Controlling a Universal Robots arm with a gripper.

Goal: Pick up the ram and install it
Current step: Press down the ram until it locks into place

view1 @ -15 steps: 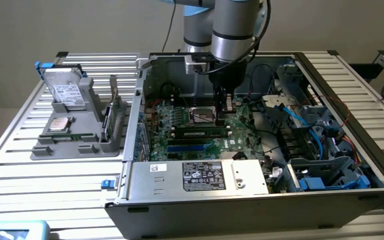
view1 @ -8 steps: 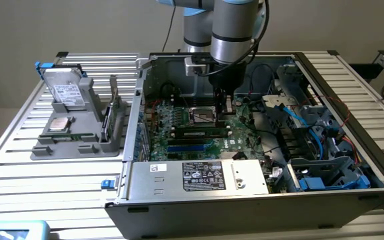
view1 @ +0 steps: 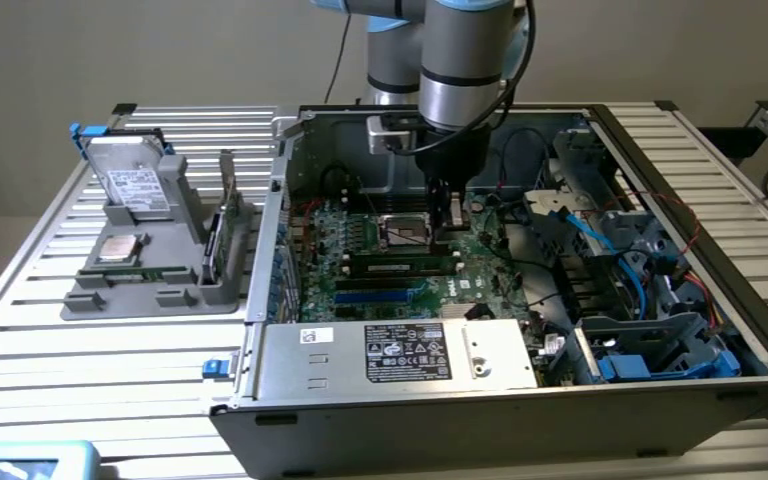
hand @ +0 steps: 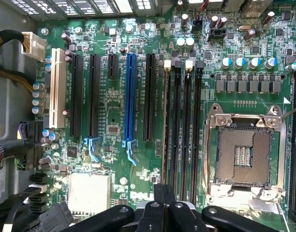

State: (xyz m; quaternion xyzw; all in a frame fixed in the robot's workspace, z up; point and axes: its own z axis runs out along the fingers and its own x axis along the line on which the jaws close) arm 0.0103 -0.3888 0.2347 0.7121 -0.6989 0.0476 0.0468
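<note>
Grey plastic makes the tray [view1: 91, 300] at the exterior view's left, which stands on the slatted metal table [view1: 77, 360]. It carries a hard drive [view1: 133, 185] leaning at the back, a small square silver chip [view1: 120, 248] lying flat, and a larger green card [view1: 224, 235] standing on its edge at the side near the computer. Just beside the tray is the open computer case [view1: 491, 425], with the green motherboard [view1: 357, 235] lying at its bottom.

The ram [view1: 398, 267] stands on its long edge in a memory slot of the motherboard. Its dark side with a small white label is turned to the camera, just in front of the empty processor socket [view1: 404, 232]. The gripper [view1: 443, 228] hangs from the arm straight down into the case, above the end of the ram on the exterior view's right. Whether it touches the stick I cannot tell. More to the right, blue cables [view1: 635, 280] run inside the case.

In the wrist view the ram [hand: 165, 125] shows as a thin line in the memory slot nearest to the black expansion slots, between the blue slot [hand: 130, 96] and the processor socket [hand: 244, 150]. The gripper [hand: 163, 195] has its black fingers pressed together with nothing between them, over the line of that same slot.
</note>
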